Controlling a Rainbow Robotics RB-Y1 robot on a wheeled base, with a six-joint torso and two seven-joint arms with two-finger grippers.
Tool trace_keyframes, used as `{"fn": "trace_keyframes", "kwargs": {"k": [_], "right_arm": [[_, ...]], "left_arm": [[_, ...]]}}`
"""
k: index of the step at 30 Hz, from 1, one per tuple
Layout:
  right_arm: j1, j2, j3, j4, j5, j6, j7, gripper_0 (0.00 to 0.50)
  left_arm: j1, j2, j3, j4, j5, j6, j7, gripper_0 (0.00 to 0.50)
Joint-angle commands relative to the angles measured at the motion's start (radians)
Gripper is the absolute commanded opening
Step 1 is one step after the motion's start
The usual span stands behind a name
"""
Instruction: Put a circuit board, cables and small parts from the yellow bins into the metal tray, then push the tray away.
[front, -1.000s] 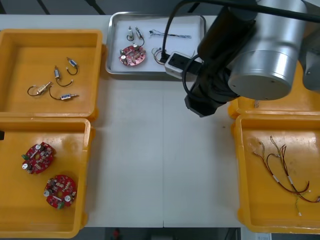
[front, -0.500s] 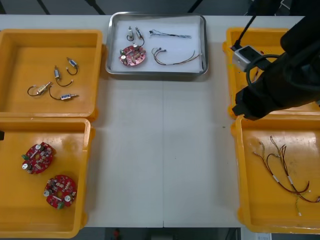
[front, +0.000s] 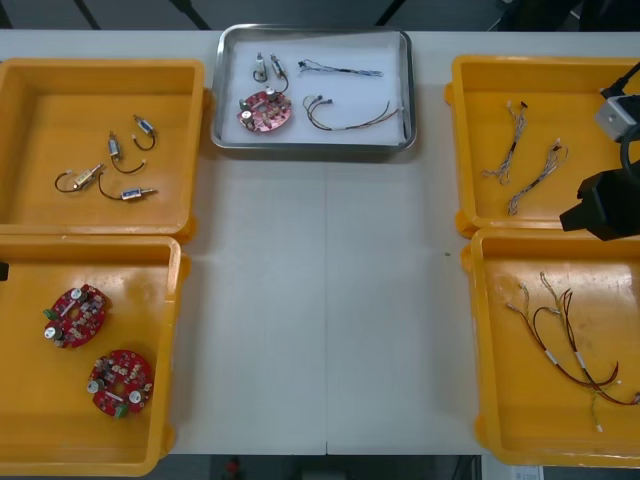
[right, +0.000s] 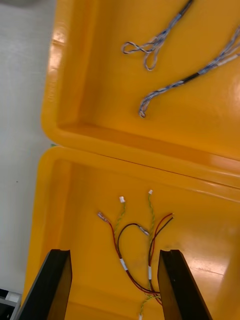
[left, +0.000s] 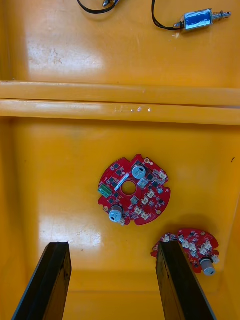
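The metal tray (front: 225, 135) stands at the table's far middle. In it lie a red circuit board (front: 265, 110), small metal parts (front: 267, 68), a blue and white cable (front: 340, 70) and a red and yellow cable (front: 350, 115). My right arm (front: 605, 205) is at the right edge, over the seam of the two right bins. My right gripper (right: 117, 287) is open above the red and yellow cables (right: 135, 240) in the near right bin, holding nothing. My left gripper (left: 115, 282) hangs open over a circuit board (left: 134, 190) in the near left bin.
The far left bin (front: 30, 75) holds several small metal parts (front: 110, 170). Two circuit boards (front: 77, 314) lie in the near left bin. Blue and white cables (front: 525, 155) lie in the far right bin (front: 460, 75). A ridge of bin rims (left: 120, 102) runs ahead of the left fingers.
My right arm has swung from over the tray's right side back to the right, over the right bins. The red and yellow cable now lies uncovered in the tray.
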Motion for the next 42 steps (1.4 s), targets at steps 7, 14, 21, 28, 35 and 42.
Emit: {"fn": "trace_keyframes", "kwargs": {"k": [7,14,21,28,35,42], "right_arm": [[0.055,-0.001,-0.043,0.135,0.071,0.011,0.089,0.5],[0.055,0.038,-0.043,0.227,0.088,0.009,0.121,0.5],[0.074,0.069,-0.044,0.246,0.099,0.011,0.124,0.5],[0.097,0.091,-0.044,0.246,0.126,0.017,0.118,0.5],[0.106,0.098,-0.044,0.246,0.168,0.055,0.12,0.5],[0.106,0.098,-0.044,0.246,0.168,0.055,0.12,0.5]], "left_arm": [[0.023,0.045,-0.006,-0.019,-0.009,-0.011,0.071,0.5],[0.023,0.045,-0.006,-0.019,-0.009,-0.011,0.071,0.5],[0.023,0.045,-0.006,-0.019,-0.009,-0.011,0.071,0.5],[0.023,0.045,-0.006,-0.019,-0.009,-0.011,0.071,0.5],[0.023,0.045,-0.006,-0.019,-0.009,-0.011,0.071,0.5],[0.023,0.045,-0.006,-0.019,-0.009,-0.011,0.071,0.5]]}}
